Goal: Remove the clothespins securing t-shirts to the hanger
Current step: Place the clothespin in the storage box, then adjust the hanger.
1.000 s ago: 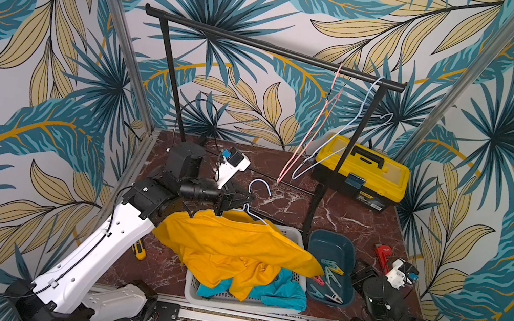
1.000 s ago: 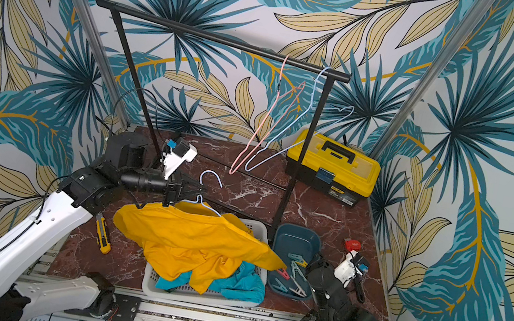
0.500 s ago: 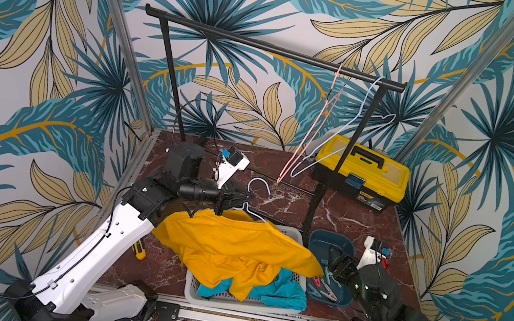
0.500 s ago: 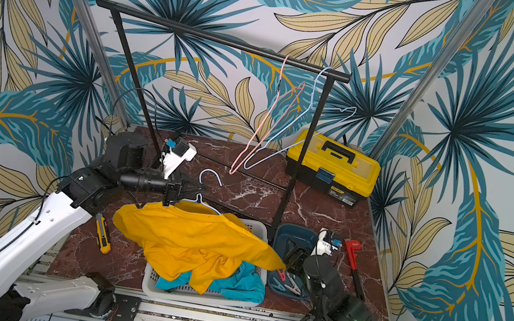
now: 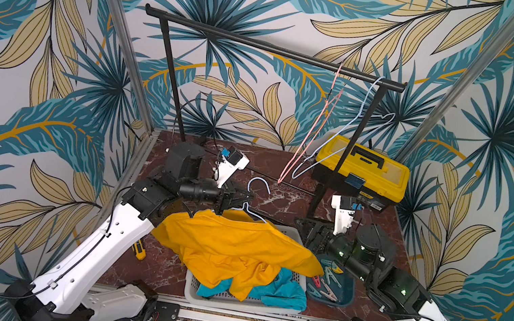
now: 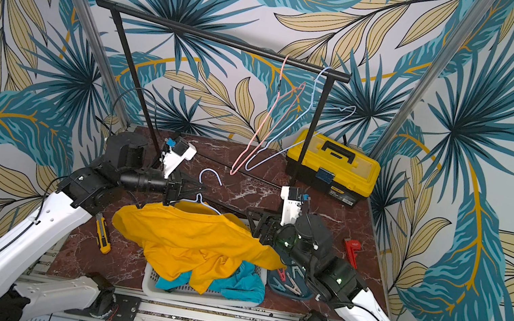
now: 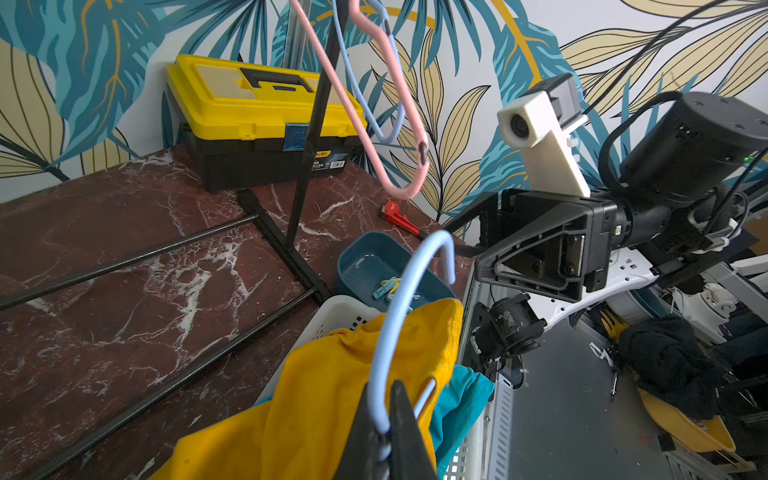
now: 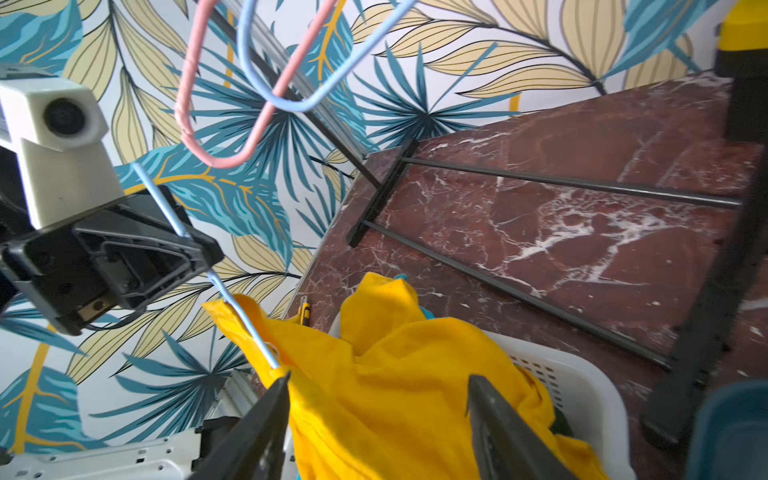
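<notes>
Yellow t-shirt atop turquoise t-shirt; clothespins, apparently loose, in tray.

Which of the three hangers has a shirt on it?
The light blue hanger gripped by the left gripper: the yellow t-shirt drapes from it. The pink hanger and the other blue hanger hang bare on the black rail.

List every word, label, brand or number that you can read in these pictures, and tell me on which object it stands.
Nothing can be read with certainty.
On the yellow-and-black plastic toolbox: a small yellow label and a white barcode sticker on its front, both too small to read.
On the red metal tool: a faint pale marking, too blurred to read.
</notes>
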Robot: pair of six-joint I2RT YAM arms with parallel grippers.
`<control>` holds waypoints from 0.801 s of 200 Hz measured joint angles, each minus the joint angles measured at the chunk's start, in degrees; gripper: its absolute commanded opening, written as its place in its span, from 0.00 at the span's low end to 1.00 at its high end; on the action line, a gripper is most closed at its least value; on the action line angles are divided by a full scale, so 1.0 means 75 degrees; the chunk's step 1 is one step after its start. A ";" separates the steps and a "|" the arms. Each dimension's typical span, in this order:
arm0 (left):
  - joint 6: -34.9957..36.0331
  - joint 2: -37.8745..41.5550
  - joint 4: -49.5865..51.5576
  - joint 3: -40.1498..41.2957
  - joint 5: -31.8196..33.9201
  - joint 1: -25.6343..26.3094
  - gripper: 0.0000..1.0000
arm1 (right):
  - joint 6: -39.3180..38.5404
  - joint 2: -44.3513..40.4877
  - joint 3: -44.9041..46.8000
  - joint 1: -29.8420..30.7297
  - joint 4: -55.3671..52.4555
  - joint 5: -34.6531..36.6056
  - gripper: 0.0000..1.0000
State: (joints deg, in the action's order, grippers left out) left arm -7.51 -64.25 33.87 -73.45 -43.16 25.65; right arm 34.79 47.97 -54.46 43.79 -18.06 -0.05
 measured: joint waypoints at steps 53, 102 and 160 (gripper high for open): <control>-0.0096 -0.0052 -0.0032 -0.0216 -0.0259 0.0000 0.00 | -0.0405 0.1489 -0.0883 0.0224 0.0740 -0.1102 0.73; -0.0140 -0.0175 -0.0038 -0.0216 -0.0647 0.0000 0.00 | -0.1128 0.2442 -0.1690 0.0248 0.1000 -0.2037 0.70; -0.0108 -0.0560 -0.0070 -0.0254 -0.0889 0.0000 0.00 | -0.1448 0.3462 -0.2294 0.0446 0.0586 -0.3040 0.58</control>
State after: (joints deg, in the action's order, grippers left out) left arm -8.32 -68.45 33.34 -75.35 -49.82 25.65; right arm 23.92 73.93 -71.66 47.13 -13.67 -22.85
